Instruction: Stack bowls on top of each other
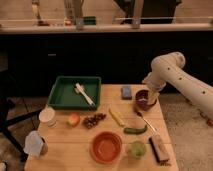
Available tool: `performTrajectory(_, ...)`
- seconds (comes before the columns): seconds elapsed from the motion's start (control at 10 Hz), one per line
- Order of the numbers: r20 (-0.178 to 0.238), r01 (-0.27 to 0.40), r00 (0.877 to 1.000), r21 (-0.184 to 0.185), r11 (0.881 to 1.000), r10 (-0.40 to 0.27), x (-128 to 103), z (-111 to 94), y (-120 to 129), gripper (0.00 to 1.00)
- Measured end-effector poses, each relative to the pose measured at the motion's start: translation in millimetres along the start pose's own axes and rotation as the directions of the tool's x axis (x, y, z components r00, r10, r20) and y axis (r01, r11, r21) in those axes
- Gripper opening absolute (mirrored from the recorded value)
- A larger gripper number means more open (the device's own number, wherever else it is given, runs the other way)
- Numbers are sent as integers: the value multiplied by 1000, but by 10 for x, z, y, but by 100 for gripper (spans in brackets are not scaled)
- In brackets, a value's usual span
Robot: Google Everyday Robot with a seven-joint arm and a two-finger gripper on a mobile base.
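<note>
A small dark maroon bowl (143, 99) sits near the table's right edge, near the back edge. A wider, shallow orange-red bowl (106, 146) sits near the front edge, left of a small green cup (137, 148). My gripper (150, 91) hangs from the white arm (176, 75) that reaches in from the right. It is well above the maroon bowl's right side, and its fingers show below the arm.
A green tray (61, 91) with a white utensil stands at back left. A blue sponge (126, 91), banana (116, 116), green pepper (135, 130), grapes (93, 120), an apple (73, 119), a brush (159, 148), a jar (47, 116) and a wrapped item (34, 144) lie around.
</note>
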Motion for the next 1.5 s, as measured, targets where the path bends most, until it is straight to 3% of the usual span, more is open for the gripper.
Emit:
performTrajectory(0.5,-2,-3,1000,-2,1000,3,31,59,-29,80)
performTrajectory(0.9,-16,-34,999,-32,999,33,248,436,-353,80)
performTrajectory(1.3,26,-91,995,-59,994,92,407,742,-553,80)
performTrajectory(1.5,34,-100,994,-52,994,102,465,855,-567,80)
